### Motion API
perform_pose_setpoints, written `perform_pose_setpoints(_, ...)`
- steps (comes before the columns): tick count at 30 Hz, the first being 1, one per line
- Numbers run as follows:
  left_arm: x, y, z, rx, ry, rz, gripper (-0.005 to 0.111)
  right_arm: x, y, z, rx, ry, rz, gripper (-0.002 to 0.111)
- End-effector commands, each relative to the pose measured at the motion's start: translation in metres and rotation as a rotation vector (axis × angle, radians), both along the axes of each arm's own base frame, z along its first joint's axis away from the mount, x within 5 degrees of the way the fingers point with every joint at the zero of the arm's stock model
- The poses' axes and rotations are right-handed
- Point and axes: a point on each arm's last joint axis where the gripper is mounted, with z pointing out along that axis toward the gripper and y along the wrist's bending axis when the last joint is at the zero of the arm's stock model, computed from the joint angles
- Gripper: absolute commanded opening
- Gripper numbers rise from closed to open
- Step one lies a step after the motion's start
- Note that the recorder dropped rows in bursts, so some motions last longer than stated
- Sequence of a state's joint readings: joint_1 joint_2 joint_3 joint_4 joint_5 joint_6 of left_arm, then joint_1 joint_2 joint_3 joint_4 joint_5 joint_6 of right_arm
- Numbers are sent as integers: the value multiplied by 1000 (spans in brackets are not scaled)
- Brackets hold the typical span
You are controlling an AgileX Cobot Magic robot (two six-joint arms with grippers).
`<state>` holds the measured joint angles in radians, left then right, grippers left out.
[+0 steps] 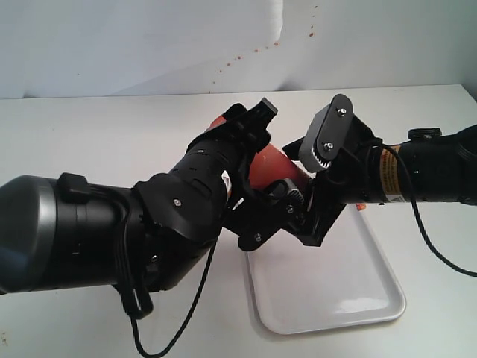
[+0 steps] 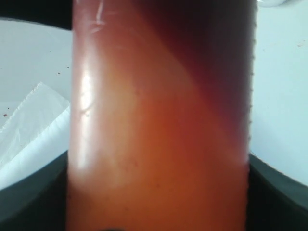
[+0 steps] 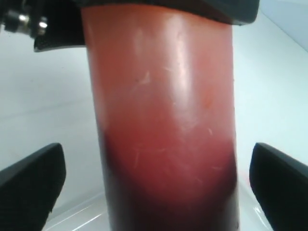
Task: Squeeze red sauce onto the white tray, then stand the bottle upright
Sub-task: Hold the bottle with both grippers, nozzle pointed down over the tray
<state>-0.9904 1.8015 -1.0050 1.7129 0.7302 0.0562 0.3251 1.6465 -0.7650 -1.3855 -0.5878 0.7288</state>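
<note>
Above the white tray (image 1: 332, 302), far edge — bottle (image 1: 270, 168) in left end effector (image 2: 154, 190) grip, right end effector (image 3: 156, 185) open around it.

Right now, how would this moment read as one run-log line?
left gripper: shut on bottle | right gripper: open, straddling bottle | white tray: some red at far right edge
</note>
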Motion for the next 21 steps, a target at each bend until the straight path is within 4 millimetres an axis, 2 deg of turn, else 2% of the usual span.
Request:
perform_pose_setpoints(1, -1, -1, 14, -34, -54, 6, 0, 2, 0, 1, -9, -13, -14, 90)
perform_pose_setpoints(3, -1, -1, 14, -34, -54, 6, 0, 2, 0, 1, -15, -13, -20, 83)
perform_pose_setpoints(6, -1, -1, 14, -34, -54, 6, 0, 1, 0, 0, -31, -19, -3, 66)
perform_pose_setpoints(9, -1, -1, 14, -34, -54, 6, 0, 0, -1, -2, -68, -32, 37, 37)
perform_pose_setpoints(10, -1, -1, 14, -34, -54, 6, 0, -1, -1, -2, -78, -36, 48, 22)
perform_pose_setpoints(12, -1, -1, 14, -34, -54, 6, 0, -1, -1, -2, -82, -37, 52, 2)
perform_pose_setpoints(21, -1, -1, 14, -34, -54, 6, 0, -1, -1, -2, -79, -37, 55, 0)
